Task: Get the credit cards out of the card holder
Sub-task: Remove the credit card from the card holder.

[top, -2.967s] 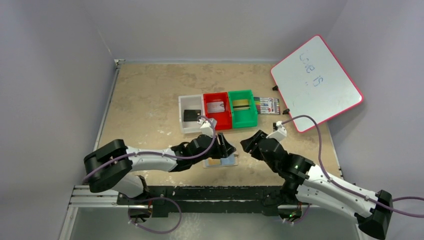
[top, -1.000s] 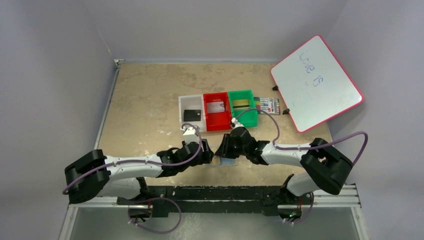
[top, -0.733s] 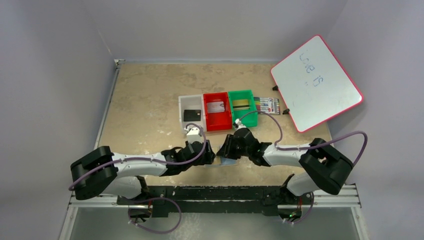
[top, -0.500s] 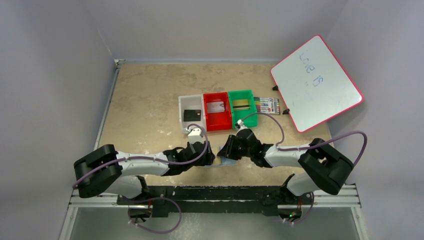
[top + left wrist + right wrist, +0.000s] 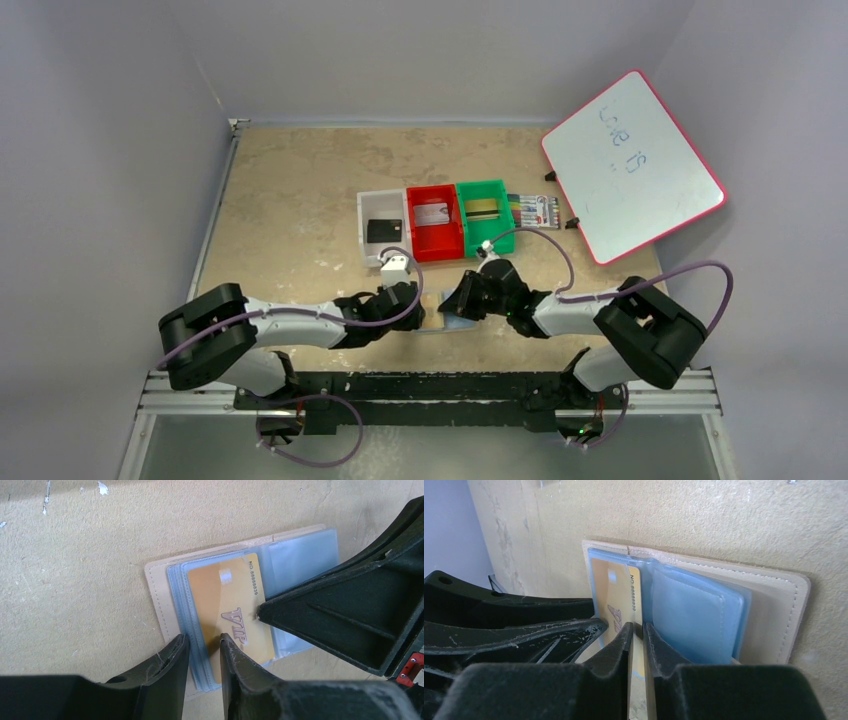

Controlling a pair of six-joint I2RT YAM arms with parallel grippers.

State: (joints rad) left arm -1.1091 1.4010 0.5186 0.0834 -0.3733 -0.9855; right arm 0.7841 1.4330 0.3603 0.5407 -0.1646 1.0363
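Observation:
The card holder (image 5: pixel 157 595) lies open on the table, tan with light-blue pockets, and shows between both grippers in the top view (image 5: pixel 438 323). A gold VIP card (image 5: pixel 225 600) sticks partly out of its left pocket. My left gripper (image 5: pixel 202 642) stands nearly closed on the holder's left side, the blue pocket edge between its jaws. My right gripper (image 5: pixel 637 628) is shut on the gold card's edge (image 5: pixel 616 587), beside the blue pocket of the holder (image 5: pixel 769 605). From above, the left gripper (image 5: pixel 418 308) and right gripper (image 5: pixel 452 305) nearly meet.
Behind the holder stand a white bin (image 5: pixel 362 235) with a black card, a red bin (image 5: pixel 412 240) with a card and a green bin (image 5: pixel 505 225) with a card. A striped marker pack (image 5: pixel 535 210) and a tilted whiteboard (image 5: pixel 630 165) are at the right.
The right arm has swung in from the right and closed on the gold card. Over the last second both grippers have shifted slightly to the right at the holder.

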